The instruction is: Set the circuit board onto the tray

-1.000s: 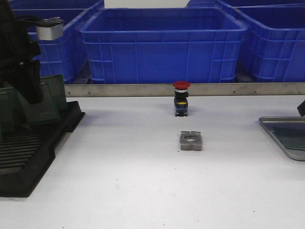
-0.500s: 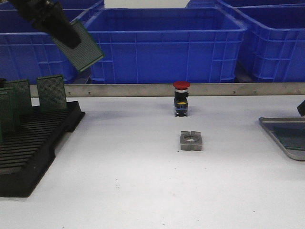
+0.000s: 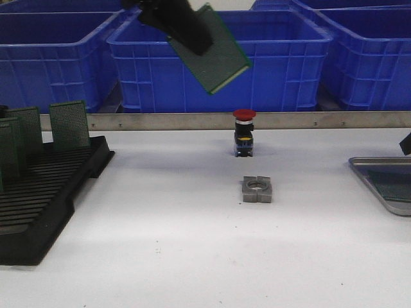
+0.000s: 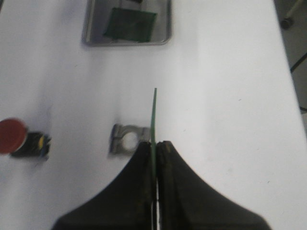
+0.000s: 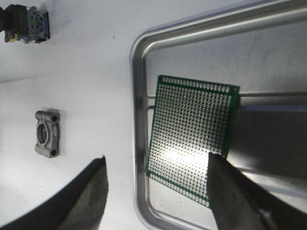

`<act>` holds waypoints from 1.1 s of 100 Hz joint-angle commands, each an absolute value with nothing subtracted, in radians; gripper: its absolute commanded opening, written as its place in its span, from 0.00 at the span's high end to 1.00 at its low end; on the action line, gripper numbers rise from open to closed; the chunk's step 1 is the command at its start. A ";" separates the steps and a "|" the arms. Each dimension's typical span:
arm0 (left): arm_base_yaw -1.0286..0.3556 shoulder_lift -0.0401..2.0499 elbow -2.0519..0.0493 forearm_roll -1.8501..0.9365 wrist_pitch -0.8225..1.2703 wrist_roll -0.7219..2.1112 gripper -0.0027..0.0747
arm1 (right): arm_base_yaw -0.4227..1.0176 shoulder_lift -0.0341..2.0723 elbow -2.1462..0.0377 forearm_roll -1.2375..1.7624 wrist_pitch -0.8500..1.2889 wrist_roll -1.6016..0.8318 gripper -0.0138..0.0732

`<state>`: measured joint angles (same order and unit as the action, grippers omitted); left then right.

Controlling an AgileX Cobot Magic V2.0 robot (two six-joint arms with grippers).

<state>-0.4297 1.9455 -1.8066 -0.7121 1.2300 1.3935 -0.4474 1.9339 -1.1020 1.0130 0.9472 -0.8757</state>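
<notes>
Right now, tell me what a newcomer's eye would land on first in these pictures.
First, the green circuit board held tilted in the air by the left gripper, high above the table in front of the blue bins. Next, the red-capped push button standing mid-table, with a small grey metal clamp block just in front of it. At the right edge lies the grey tray, already holding another green board, with the right gripper open above it.

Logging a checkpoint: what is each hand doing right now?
Left hand: closed on a circuit board.
Right hand: open, holding nothing, above the tray.
</notes>
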 commanded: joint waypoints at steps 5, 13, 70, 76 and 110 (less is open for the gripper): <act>-0.511 1.917 -1.838 -0.777 1.272 1.382 0.99 | -0.453 1.880 -1.126 1.059 0.994 -0.884 0.29; -0.539 1.935 -1.838 -0.777 1.272 1.382 0.99 | -0.453 1.880 -1.126 1.060 1.003 -0.885 0.29; -0.553 1.978 -1.838 -0.777 1.272 1.357 0.99 | -0.315 1.730 -1.254 1.078 1.333 -1.387 0.29; -0.553 1.978 -1.838 -0.777 1.272 1.357 0.99 | -0.282 1.702 -1.254 1.053 1.333 -1.435 0.29; -0.553 1.978 -1.838 -0.777 1.272 1.357 0.99 | -0.140 1.639 -1.254 0.962 1.333 -1.554 0.29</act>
